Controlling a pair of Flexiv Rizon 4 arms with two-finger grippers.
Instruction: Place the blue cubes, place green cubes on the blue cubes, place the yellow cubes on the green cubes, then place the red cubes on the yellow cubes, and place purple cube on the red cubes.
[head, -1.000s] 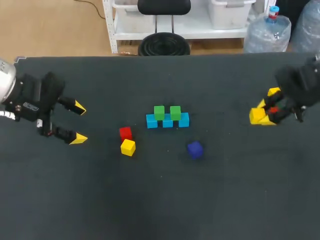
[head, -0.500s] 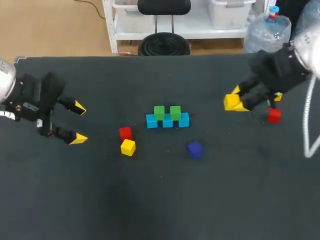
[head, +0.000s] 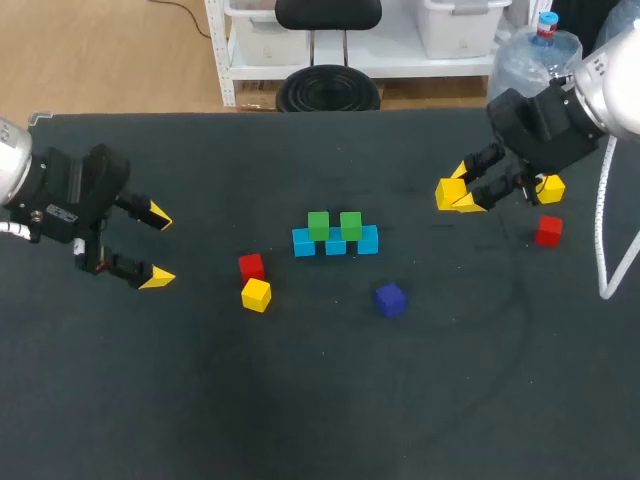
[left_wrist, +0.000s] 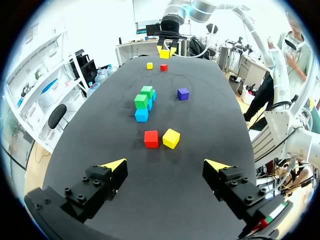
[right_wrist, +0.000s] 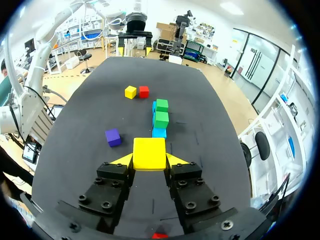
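Two layers look sorted so far: three blue cubes (head: 368, 240) sit in a row in the middle of the table (head: 300, 400), and two green cubes (head: 318, 224) are perched on top of them, side by side with a gap between them. Everything above that is still to do, I'd say. No yellow is on the greens yet, but the right gripper (head: 463, 188) has its jaws pinching a yellow cube (right_wrist: 149, 153) from both sides, held well off to the right of the stack and, judging by the wrist view, lined up facing the row. A second yellow cube (head: 256, 294) lies just beside a red cube (head: 250, 266) to the front-left of the stack, and a third yellow cube (head: 549, 188) plus a second red cube (head: 547, 230) are over by the right arm. The purple cube (head: 390, 298) sits alone in front of the stack, untouched. The left gripper (head: 160, 246) hangs at the left side with its jaws spread wide and nothing between them. So roughly: blue done, green done, yellow in hand, red and purple waiting.
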